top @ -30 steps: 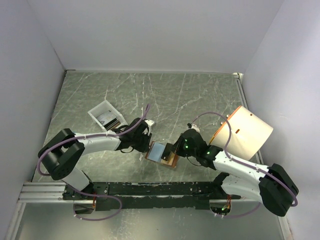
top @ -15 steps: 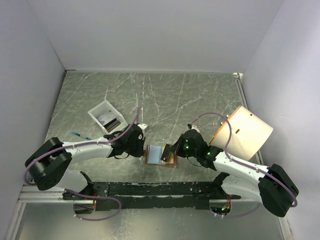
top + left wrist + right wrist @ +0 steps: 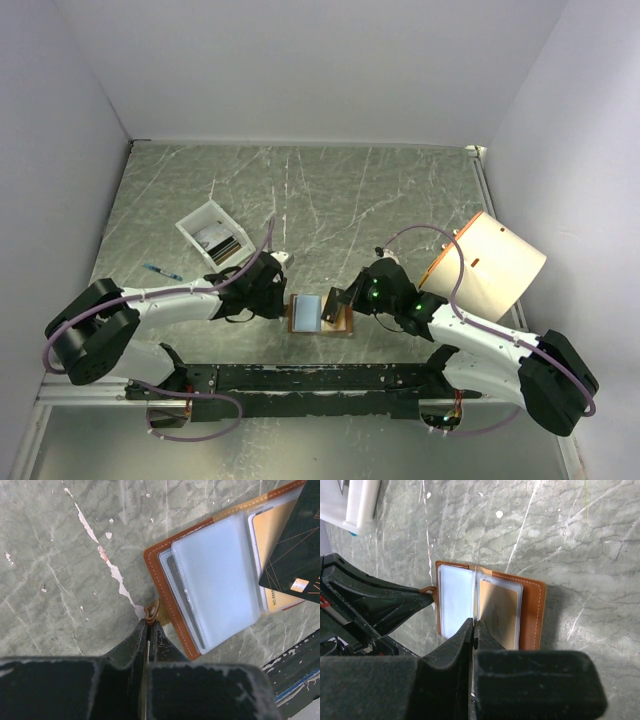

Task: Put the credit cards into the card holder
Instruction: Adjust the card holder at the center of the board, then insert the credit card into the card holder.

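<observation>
At lower centre of the top view, the card holder (image 3: 318,314) is spread open, its snap tab (image 3: 152,611) pinched in the shut left gripper (image 3: 150,622), while a dark credit card (image 3: 294,555) is gripped edge-on in the closed right gripper (image 3: 474,625) just above the fold. Insertion seems to be in hand: the card's edge must next be lined up with a free sleeve beside the gold card (image 3: 499,608) already pocketed. Farther back at left, more cards (image 3: 217,238) are seen in the white tray (image 3: 195,213).

Only the gold card (image 3: 271,532) carries print, perhaps "ON"; other lettering is too small.
</observation>
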Robot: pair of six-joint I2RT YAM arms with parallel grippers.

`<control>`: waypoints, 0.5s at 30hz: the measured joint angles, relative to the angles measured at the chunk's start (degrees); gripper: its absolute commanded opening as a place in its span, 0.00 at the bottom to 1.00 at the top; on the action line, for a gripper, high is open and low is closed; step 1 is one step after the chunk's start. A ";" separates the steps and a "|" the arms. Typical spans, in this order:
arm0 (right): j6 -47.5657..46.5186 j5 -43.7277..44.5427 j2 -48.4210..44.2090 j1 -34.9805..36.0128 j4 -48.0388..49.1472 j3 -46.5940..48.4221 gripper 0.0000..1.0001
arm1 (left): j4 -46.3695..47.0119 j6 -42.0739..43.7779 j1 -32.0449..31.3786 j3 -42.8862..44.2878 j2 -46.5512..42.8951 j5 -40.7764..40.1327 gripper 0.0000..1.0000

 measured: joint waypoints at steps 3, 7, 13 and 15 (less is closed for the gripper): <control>0.00 -0.59 0.02 -0.07 0.61 0.00 0.00 | 0.02 0.00 0.00 0.00 0.13 -0.35 0.07; 0.02 -1.75 0.92 -0.20 2.58 0.00 0.00 | 0.07 -0.02 -0.02 -0.09 0.13 -0.66 0.07; -0.04 -2.58 2.91 -0.22 4.57 -0.02 0.00 | 0.07 -0.02 -0.02 -0.09 0.13 -0.72 0.07; -0.02 -2.58 3.39 -0.22 4.72 -0.07 0.00 | 0.09 0.00 -0.02 -0.09 0.13 -0.74 0.07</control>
